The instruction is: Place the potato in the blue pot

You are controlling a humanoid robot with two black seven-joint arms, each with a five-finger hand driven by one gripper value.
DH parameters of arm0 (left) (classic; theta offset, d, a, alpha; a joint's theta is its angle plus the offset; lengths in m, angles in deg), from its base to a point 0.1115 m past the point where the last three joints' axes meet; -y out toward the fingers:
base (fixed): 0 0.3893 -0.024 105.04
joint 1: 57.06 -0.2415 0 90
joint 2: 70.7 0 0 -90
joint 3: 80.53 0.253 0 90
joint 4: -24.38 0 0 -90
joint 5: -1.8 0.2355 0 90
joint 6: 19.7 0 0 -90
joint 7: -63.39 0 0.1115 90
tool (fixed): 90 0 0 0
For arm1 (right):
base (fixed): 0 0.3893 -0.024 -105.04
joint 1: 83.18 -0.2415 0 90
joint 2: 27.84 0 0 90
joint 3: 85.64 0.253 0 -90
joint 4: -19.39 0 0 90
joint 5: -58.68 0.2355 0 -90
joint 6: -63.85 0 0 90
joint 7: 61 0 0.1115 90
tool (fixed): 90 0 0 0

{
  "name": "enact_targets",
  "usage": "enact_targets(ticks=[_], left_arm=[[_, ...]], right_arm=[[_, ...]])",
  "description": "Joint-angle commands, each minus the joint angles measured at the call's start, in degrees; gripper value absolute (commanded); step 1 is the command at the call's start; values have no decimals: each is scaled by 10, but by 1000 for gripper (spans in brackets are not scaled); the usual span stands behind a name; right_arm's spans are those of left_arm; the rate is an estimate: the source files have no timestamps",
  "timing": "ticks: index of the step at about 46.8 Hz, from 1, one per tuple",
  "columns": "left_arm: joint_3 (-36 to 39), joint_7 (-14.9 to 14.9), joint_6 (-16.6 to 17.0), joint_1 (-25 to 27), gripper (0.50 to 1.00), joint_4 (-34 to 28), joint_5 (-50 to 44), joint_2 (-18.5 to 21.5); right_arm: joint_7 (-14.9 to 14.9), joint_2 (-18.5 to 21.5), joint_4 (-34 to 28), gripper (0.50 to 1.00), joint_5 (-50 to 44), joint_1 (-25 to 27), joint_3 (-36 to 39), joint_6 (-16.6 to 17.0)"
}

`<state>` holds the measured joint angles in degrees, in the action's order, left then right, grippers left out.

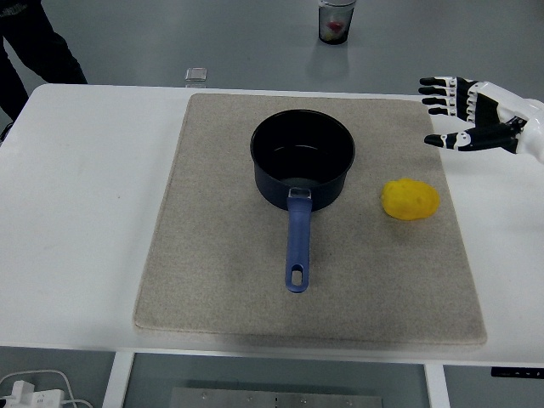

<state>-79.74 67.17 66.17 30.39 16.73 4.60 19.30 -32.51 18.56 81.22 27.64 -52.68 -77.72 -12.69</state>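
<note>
A yellow potato (410, 199) lies on the beige mat (221, 263), to the right of the pot. The dark blue pot (302, 158) stands upright and empty at the mat's middle, its blue handle (297, 242) pointing toward the near edge. My right hand (463, 110) comes in from the right edge, fingers spread and empty, hovering above and to the right of the potato, apart from it. My left arm is out of view.
A small glass cup (337, 20) stands beyond the table's far edge. A small clear square object (196, 75) lies at the far edge of the table. A person's dark clothing (30, 38) shows at the top left.
</note>
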Motion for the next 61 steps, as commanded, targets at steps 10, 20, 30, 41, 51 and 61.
enact_targets(ticks=[10,20,30,41,51,61], left_arm=[[0,0,0,0,996,1,0,0],[0,0,1,-1,996,1,0,0],[0,0,1,-1,996,0,0,0],[0,0,1,-1,996,0,0,0],[0,0,1,-1,996,0,0,0],[0,0,1,-1,996,0,0,0]], right_arm=[[54,5,22,924,-111,20,-26,-70],[55,13,22,924,-171,39,-47,-116],[54,28,18,921,-183,49,-50,-121],[48,52,10,921,-190,54,-54,-136],[47,61,-3,924,-189,54,-55,-137],[47,60,-12,921,-189,58,-62,-137]])
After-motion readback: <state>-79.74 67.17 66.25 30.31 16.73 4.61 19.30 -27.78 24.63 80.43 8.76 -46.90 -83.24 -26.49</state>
